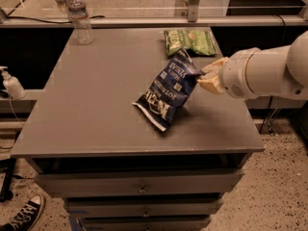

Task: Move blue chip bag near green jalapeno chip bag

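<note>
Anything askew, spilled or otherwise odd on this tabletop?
Only the blue chip bag: it sits tilted mid-table, its far end raised where the gripper pinches it, its near end resting on the table. The green jalapeno chip bag lies flat at the far edge, the water bottle stands upright. Nothing spilled.

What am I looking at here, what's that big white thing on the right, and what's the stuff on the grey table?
The white thing is a robot arm reaching in from the right. At its tip is the gripper. Its cream-coloured jaws are pinched on the upper edge of the blue chip bag, holding that end tilted up, while the lower end seems to rest on the grey table. There is only one camera, looking down at the table from above its front edge. Near the back edge the green jalapeno chip bag lies flat, apart from the blue one. A water bottle stands at the back left corner. Drawers sit under the tabletop.
</note>
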Controlling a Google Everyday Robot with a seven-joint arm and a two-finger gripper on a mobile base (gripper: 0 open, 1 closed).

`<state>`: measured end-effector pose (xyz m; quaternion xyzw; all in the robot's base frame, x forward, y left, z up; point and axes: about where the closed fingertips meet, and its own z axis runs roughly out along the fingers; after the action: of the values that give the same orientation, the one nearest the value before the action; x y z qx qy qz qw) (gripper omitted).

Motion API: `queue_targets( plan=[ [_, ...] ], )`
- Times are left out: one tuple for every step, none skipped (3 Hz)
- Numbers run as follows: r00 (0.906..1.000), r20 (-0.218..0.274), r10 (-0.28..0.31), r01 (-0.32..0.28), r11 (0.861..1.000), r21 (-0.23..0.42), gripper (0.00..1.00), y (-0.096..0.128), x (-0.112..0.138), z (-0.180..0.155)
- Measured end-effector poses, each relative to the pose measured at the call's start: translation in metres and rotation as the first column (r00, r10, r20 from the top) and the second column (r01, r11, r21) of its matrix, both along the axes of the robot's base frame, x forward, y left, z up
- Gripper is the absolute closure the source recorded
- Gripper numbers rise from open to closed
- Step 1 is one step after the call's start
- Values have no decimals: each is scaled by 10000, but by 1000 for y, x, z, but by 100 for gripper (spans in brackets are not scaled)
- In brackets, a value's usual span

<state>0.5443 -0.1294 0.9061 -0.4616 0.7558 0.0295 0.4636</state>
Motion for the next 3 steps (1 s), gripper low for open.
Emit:
queue_targets(
  plan=[
    [9964,474,-704,721,9968,-353,100,-39,27,14],
    [9883,726,-1340,1388,9881,-660,100,-79,55,21],
    [9760,917,-1977,2059,9744,-907,100,-114,82,19]
  ],
)
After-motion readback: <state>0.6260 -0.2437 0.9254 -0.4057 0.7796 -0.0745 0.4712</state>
